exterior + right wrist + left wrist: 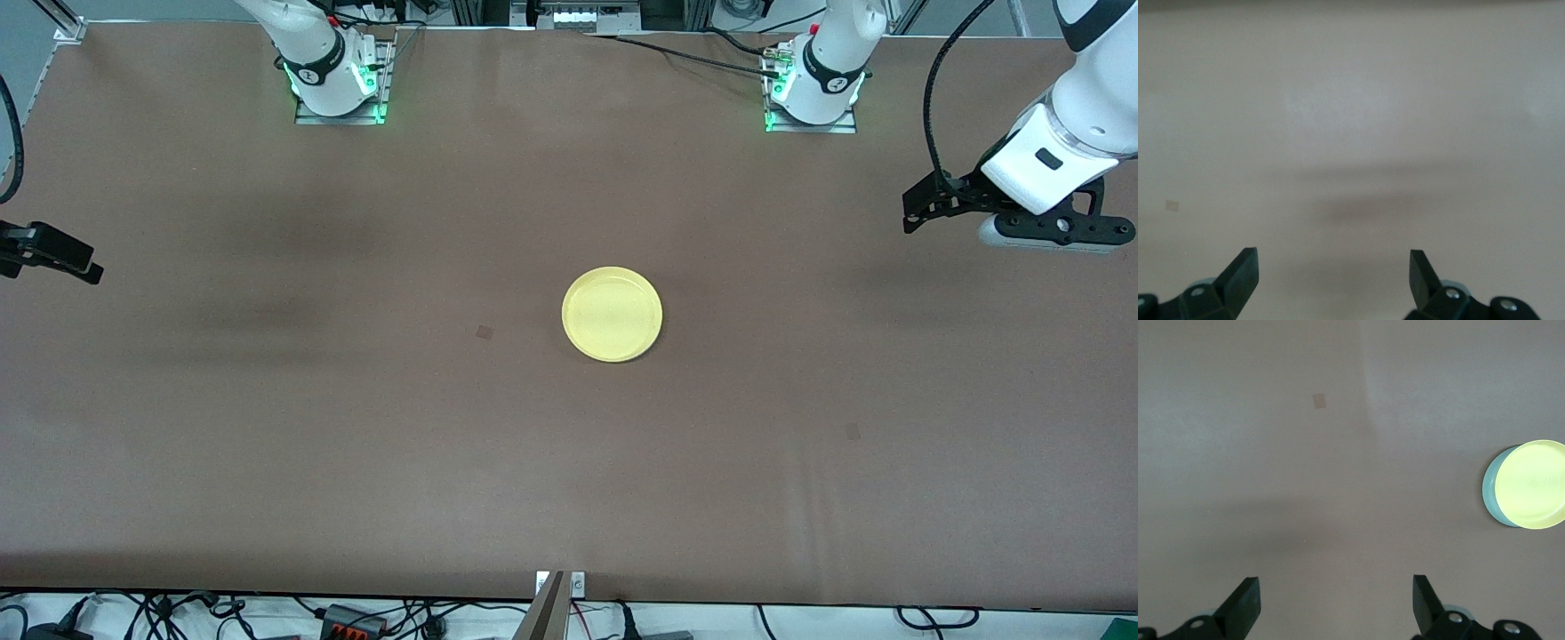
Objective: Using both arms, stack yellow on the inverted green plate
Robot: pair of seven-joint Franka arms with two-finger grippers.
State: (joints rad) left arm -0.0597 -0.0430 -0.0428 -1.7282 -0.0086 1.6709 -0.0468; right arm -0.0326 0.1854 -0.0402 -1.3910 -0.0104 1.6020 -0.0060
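Yellow plate [612, 314] sits near the middle of the brown table [356, 427], right way up, rim raised. It rests on top of the green plate [1489, 492], which shows only as a thin pale crescent poking out from under the yellow plate's edge in the left wrist view; in the front view the yellow plate covers it completely. Stack looks slightly off-centre, the two plates touching.

Left gripper [1337, 603] hangs in the air over the table toward the left arm's end, well apart from the yellow plate, fingers spread wide, nothing between them. In the front view it shows as the black claw [925, 206] below the white wrist.

Right gripper [1333, 277] is over the table toward the right arm's end, also well apart from the yellow plate, fingers spread wide and holding nothing. Only bare table under it. In the front view just a bit of its black hardware [49, 252] pokes in at the frame edge.

A small dark square mark [484, 332] lies on the table just beside the yellow plate, toward the right arm's end.
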